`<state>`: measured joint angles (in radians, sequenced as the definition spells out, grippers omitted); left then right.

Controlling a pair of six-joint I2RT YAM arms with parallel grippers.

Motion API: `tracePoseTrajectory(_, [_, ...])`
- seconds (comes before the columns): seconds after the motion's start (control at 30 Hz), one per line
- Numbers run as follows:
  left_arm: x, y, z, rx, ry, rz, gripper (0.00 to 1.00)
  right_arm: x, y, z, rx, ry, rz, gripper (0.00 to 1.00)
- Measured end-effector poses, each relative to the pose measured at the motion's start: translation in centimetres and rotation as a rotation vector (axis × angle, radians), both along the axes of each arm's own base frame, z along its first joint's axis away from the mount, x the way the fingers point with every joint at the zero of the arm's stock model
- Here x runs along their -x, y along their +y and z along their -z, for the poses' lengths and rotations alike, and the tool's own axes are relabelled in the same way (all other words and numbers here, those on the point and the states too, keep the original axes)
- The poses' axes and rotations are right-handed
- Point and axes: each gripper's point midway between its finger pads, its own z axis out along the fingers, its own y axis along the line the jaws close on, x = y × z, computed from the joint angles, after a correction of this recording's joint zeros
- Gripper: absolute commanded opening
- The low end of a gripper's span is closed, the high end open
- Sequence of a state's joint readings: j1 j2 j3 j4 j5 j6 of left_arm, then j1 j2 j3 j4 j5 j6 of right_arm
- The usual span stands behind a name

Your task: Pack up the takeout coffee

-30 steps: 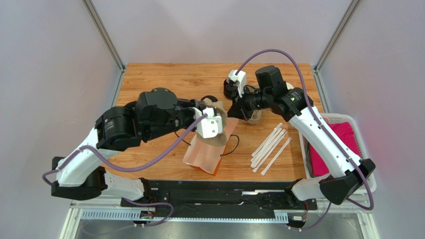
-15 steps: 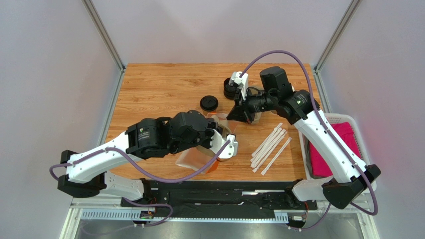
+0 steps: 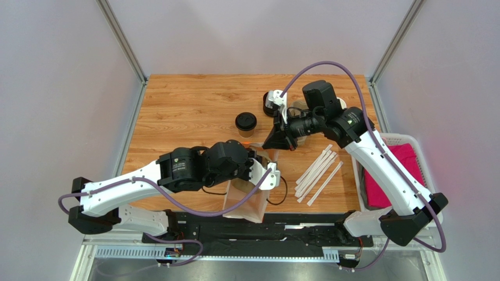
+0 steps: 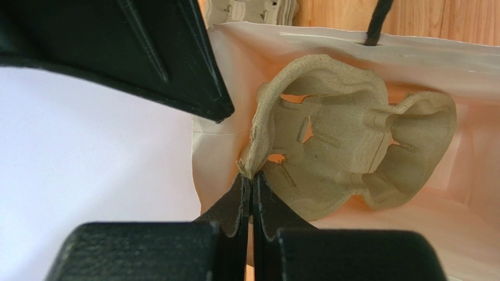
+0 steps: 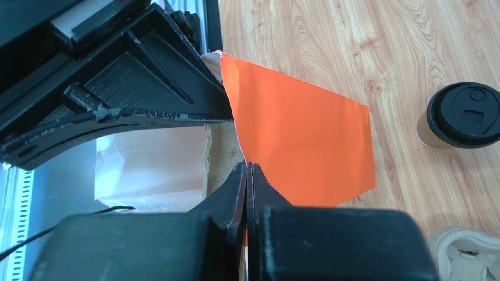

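Top external: left arm [image 3: 147, 178] stretched low, jaws clamping carrier [image 4: 352, 152]; right arm [image 3: 381, 164] arched over, jaws clamping bag [image 5: 299, 140].

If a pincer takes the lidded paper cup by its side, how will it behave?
The lidded cup stands upright, so a high push may tip it. Its paper wall probably dents under a hard squeeze. The black lid looks smooth, perhaps slippery.

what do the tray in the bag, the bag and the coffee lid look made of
Cup tray: moulded paper pulp, likely; matte, fibrous beige with rough edges.
Bag: paper, it seems; smooth orange outside with a faint fold crease, white inside.
Coffee lid: probably plastic; black, moulded, slight sheen.
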<state>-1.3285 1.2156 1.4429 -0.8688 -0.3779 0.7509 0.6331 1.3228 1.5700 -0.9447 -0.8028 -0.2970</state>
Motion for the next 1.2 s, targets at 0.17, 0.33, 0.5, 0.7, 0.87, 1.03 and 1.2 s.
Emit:
tracePoseTrajectory(0.17, [0.2,0.4,0.3,0.035,0.009,-0.011,0.0,0.4,0.2,-0.1,-0.011,0.015,-0.022,0.0])
tracePoseTrajectory(0.33, [0.2,0.7,2.1,0.009,0.027,-0.033,0.0,0.3,0.6,0.4,-0.01,0.05,-0.037,0.0])
tracePoseTrajectory(0.5, [-0.1,0.7,3.5,-0.006,0.021,-0.046,0.0,0.5,1.0,0.7,-0.015,0.078,-0.059,0.0])
tracePoseTrajectory(0.7, [-0.5,0.4,3.7,0.003,-0.002,-0.052,0.0,0.4,1.5,1.3,-0.013,0.119,-0.077,0.0])
tracePoseTrajectory(0.87, [-0.5,0.5,1.9,0.014,-0.024,-0.04,0.0,-0.2,2.0,2.0,-0.004,0.157,-0.078,0.0])
tracePoseTrajectory(1.03, [-0.7,0.1,0.1,0.003,-0.026,-0.044,0.0,-1.1,2.4,2.5,0.012,0.186,-0.053,0.0])
tracePoseTrajectory(1.2, [-0.8,-0.1,1.1,-0.062,-0.016,-0.041,0.0,-1.8,2.4,3.2,0.04,0.197,-0.018,0.0])
